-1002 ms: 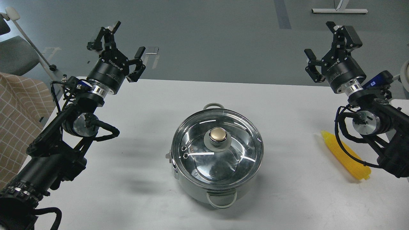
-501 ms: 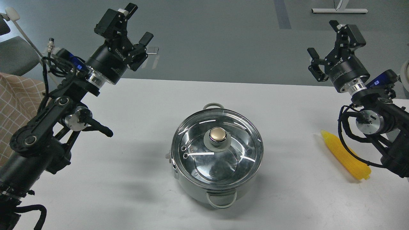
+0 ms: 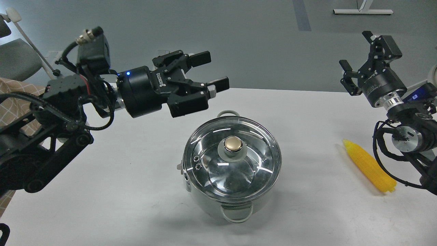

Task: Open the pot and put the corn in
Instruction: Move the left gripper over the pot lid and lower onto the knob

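At the middle of the white desk [image 3: 136, 191] stands the pot [image 3: 205, 201], a round shiny steel vessel whose side wall shows only as a narrow band along the near edge, since the view looks down on it from above. One loop handle [image 3: 236, 213] juts toward the viewer and the other [image 3: 228, 112] peeps out behind the far rim. A round glass lid [image 3: 252, 164] with a gold knob [image 3: 233, 144] sits on the pot, and the reflections and light streaks across the glass make the inside hard to make out. The corn [image 3: 370, 165], a bright yellow tapered cob with ribbed rows, lies flat on the desk well to the right of the pot, its pointed tip turned away from the viewer; a black cable of the right arm crosses in front of part of it. The left pincer [image 3: 213, 73] hangs above the desk beyond and to the left of the pot, pointing rightward, its two fingers spread apart and grasping nothing. The right pincer [image 3: 362, 51] is raised near the right edge, well apart from the corn, its fingers also spread and empty. Both arms are cut off by the picture's edges, and a checked cloth [image 3: 20, 99] at the far left shows only in part behind the left arm.
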You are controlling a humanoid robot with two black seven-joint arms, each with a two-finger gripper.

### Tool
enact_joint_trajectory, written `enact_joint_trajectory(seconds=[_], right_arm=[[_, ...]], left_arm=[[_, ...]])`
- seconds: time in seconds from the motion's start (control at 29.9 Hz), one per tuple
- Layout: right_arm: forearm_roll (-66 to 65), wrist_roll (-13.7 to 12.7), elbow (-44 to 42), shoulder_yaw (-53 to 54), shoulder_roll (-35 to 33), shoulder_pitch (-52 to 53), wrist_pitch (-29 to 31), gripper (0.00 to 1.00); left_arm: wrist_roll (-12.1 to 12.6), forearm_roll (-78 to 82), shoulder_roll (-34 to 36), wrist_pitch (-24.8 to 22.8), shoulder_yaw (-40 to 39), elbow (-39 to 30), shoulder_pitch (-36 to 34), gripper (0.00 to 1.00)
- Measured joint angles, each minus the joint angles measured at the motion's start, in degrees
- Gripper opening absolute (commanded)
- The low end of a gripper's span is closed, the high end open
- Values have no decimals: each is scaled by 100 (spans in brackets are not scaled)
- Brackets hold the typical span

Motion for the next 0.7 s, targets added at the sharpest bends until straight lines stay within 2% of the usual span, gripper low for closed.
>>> enact_joint_trajectory(seconds=[0.1,0.27,0.7], right_arm=[[-3,0,36,7,-36,-41,-4,99],[-3,0,81,18,-111,-68,-6,99],[-5,0,119,33,-150,-108,-6,99]], left_arm=[[-5,597,11,364,541,-10,-4,98],[-5,728,-49,794,1094,76,53,98],[-5,732,-411,954,1345,759,162,98]])
